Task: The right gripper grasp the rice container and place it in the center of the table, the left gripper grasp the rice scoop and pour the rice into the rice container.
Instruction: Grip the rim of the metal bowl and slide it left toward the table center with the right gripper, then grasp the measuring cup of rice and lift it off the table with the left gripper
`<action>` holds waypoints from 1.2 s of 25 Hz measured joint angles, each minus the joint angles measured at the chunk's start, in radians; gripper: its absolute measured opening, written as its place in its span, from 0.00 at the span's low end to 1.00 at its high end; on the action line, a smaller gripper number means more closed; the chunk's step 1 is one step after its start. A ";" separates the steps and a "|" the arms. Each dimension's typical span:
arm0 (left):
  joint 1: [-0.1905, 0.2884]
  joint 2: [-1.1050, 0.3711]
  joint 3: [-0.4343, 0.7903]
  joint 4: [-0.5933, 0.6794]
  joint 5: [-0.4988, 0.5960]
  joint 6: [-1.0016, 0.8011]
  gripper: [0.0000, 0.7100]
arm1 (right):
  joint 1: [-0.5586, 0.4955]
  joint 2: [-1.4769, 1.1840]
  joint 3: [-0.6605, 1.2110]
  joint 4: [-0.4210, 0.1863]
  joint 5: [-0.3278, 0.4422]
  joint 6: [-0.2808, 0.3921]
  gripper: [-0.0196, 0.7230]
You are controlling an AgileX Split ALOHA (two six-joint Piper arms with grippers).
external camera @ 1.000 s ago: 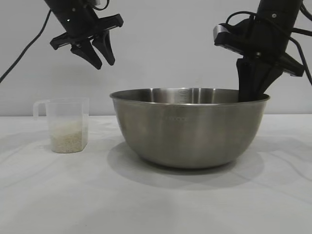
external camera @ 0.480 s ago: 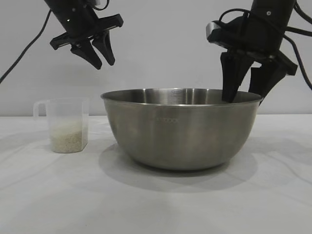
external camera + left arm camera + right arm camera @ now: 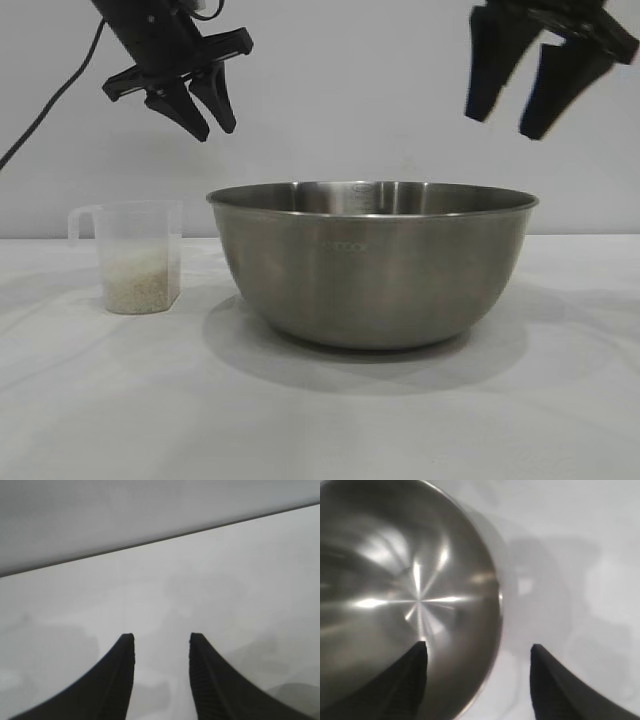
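A faint stamped oval mark sits inside the far rim of the rice container, with dim embossed lettering on its near wall, but I can't read either. My right pincer hangs spread wide and empty above the bowl's right rim, fingers pointing steeply down, while my left pincer hovers partly open and empty, angled downward, above the counter beside the rice scoop. The bowl stands mid-counter, the scoop just beside it holding rice.

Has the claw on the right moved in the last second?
Yes. The right gripper let go of the rice container and rose clear above its rim, open.
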 joint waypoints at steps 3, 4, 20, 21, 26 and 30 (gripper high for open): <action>0.000 0.000 0.000 0.000 0.000 0.000 0.31 | -0.034 -0.118 0.196 -0.004 -0.182 -0.002 0.54; 0.000 0.000 0.000 0.000 0.000 0.000 0.31 | -0.042 -0.167 0.247 -0.004 -0.233 -0.002 0.54; 0.000 0.000 0.000 -0.002 0.000 0.000 0.31 | -0.121 -0.898 0.671 0.022 -0.317 -0.004 0.54; 0.000 0.000 0.000 -0.002 0.000 0.000 0.31 | -0.121 -0.922 0.671 0.022 -0.272 -0.002 0.54; 0.000 -0.012 0.000 0.000 0.002 0.000 0.31 | -0.121 -1.024 0.671 0.035 -0.042 -0.002 0.54; 0.000 -0.030 0.000 0.011 0.002 0.000 0.31 | -0.122 -1.093 0.671 0.060 0.137 0.000 0.45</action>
